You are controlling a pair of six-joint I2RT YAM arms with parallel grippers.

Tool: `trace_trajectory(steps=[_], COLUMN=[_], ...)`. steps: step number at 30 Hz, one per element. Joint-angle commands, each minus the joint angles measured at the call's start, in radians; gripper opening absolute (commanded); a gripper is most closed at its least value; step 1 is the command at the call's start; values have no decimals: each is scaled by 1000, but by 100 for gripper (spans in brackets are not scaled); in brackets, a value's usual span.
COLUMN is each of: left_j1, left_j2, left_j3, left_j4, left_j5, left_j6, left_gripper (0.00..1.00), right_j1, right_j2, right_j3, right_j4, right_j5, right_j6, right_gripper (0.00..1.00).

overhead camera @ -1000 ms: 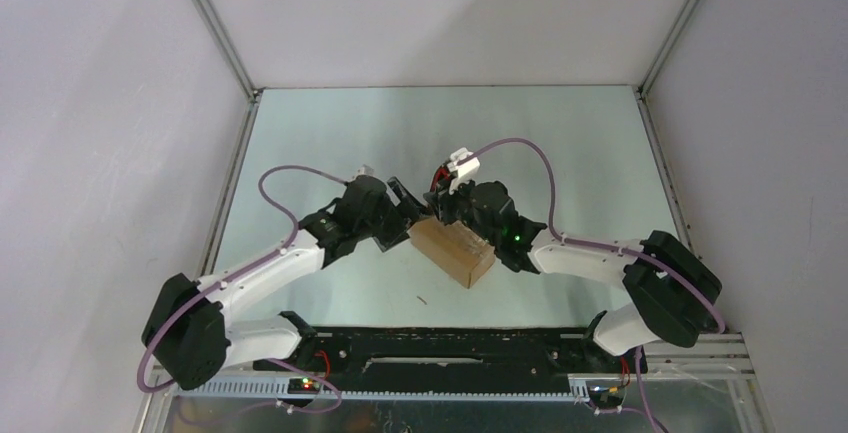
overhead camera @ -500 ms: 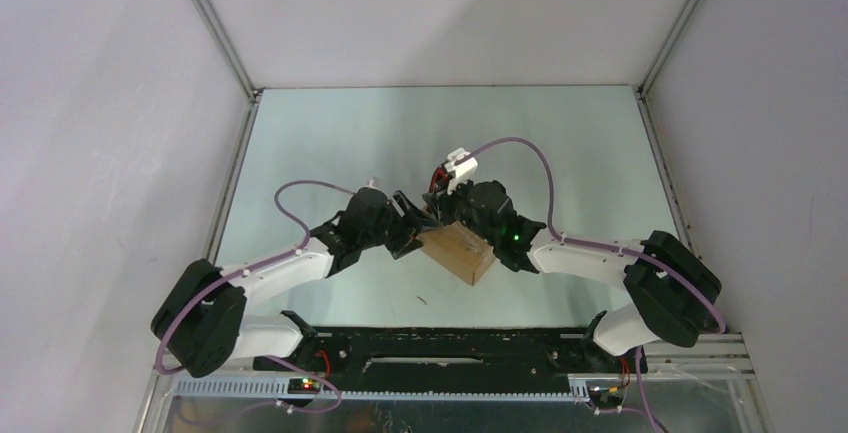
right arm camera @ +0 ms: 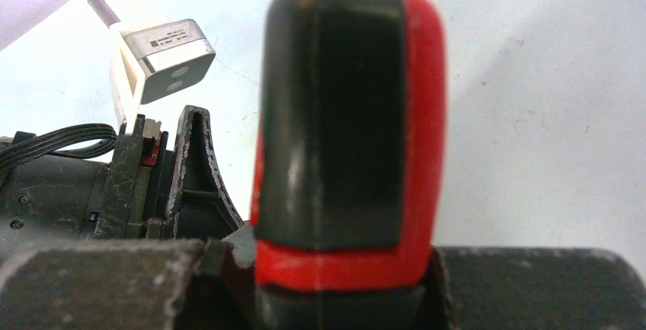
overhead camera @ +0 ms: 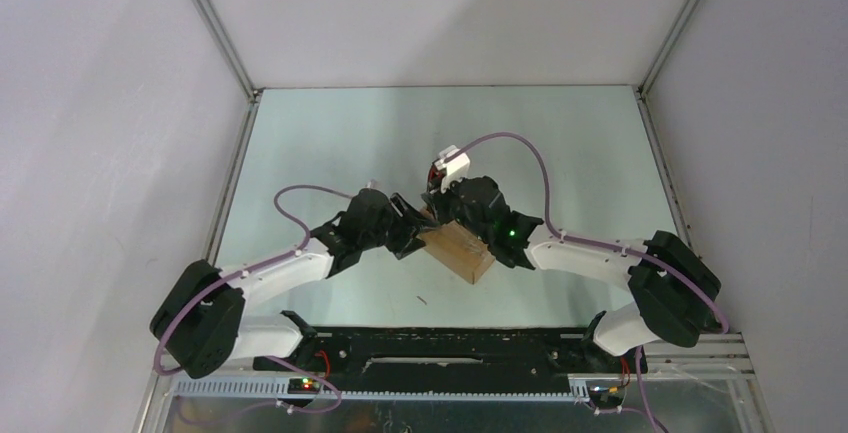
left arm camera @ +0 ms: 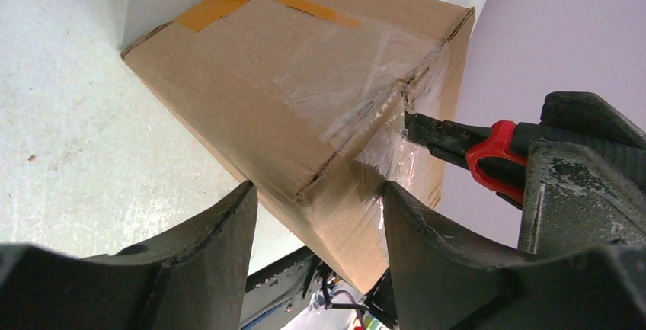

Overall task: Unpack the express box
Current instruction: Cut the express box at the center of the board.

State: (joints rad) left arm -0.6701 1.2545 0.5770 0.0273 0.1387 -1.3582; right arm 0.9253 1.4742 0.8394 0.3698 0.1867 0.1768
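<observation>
The small brown cardboard express box (overhead camera: 460, 251) lies at the centre of the top view. Its flaps are shut under clear tape (left arm camera: 343, 78) and a strip of orange tape (left arm camera: 228, 2). The right gripper (right arm camera: 339, 269) is clenched on the red-and-black utility knife (left arm camera: 487, 147), whose tip meets the taped seam at the box's back left end. The left gripper (left arm camera: 318, 193) straddles the box's near corner, and I cannot tell whether its jaws press it. I judge that cutting is barely begun. Slitting the tape, opening the flaps and emptying the box are left.

Knife (left arm camera: 495, 147) in right tool (right arm camera: 343, 292) touches express box (left arm camera: 289, 78) beside left tool (left arm camera: 316, 238).
</observation>
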Motion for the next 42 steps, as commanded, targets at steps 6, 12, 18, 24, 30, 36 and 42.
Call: trace_trajectory(steps=[6, 12, 18, 24, 30, 36, 42], left_j1=[2, 3, 9, 59, 114, 118, 117], left_j2=[-18, -66, -142, -193, -150, -61, 34], left_j3=[42, 81, 92, 81, 195, 341, 444], left_j4=[-140, -187, -266, -274, -386, -563, -717], left_j5=[-124, -157, -223, -226, -194, -204, -173], left_j6=[-29, -15, -6, 33, 78, 61, 45], left_gripper=[55, 58, 59, 73, 98, 100, 100], right_j1=[41, 41, 35, 36, 38, 66, 103], right_j2=[-38, -24, -3, -7, -28, -44, -55], right_j3=[49, -34, -66, -66, -87, -105, -105], right_j4=[-41, 30, 85, 110, 151, 189, 202], right_j5=[64, 48, 27, -15, -74, -69, -9], right_j6=[-22, -13, -10, -7, -15, -39, -92], right_gripper=[0, 0, 0, 0, 0, 0, 0])
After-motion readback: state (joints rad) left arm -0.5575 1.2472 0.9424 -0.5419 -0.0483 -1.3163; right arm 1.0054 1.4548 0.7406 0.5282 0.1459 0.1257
